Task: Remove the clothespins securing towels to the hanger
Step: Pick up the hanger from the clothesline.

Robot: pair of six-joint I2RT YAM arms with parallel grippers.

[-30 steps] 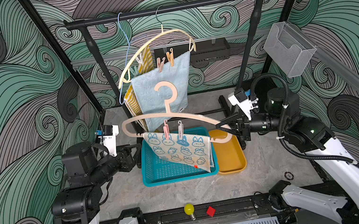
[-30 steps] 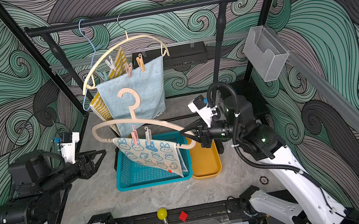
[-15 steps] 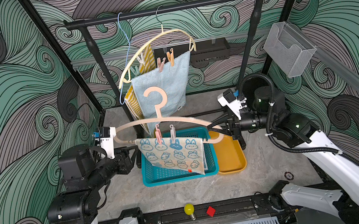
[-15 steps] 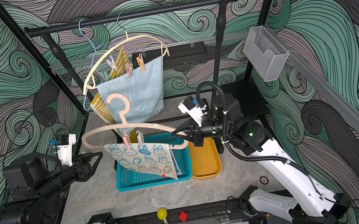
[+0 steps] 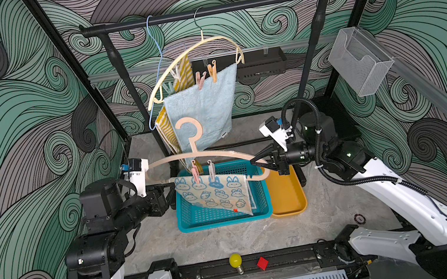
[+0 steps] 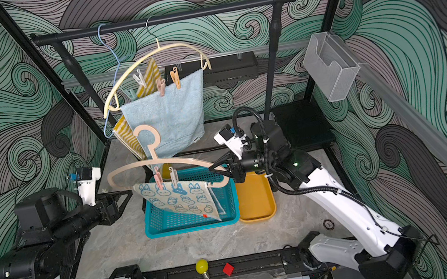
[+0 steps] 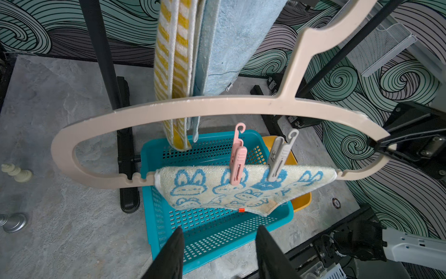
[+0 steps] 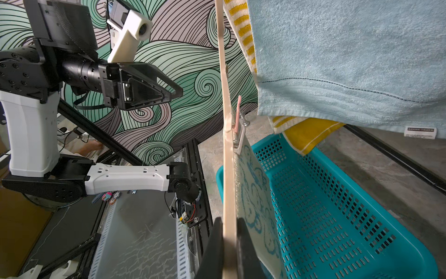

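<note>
Pins (image 7: pixel 237 154) on the towel (image 7: pixel 198 190): my right pincer (image 8: pixel 229 239), pinching the hanger (image 7: pixel 217 103), has swung them level before my left pincer (image 7: pixel 218 238). That one stands spread; plucking looks next.

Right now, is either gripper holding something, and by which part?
The right gripper is shut on the peach hanger, at one curved end. The left gripper is open and holds nothing.

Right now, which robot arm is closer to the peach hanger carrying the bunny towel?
Right. The right arm has its jaws shut on one end of the peach hanger; the left arm hovers apart, jaws open, facing the bunny towel.
</note>
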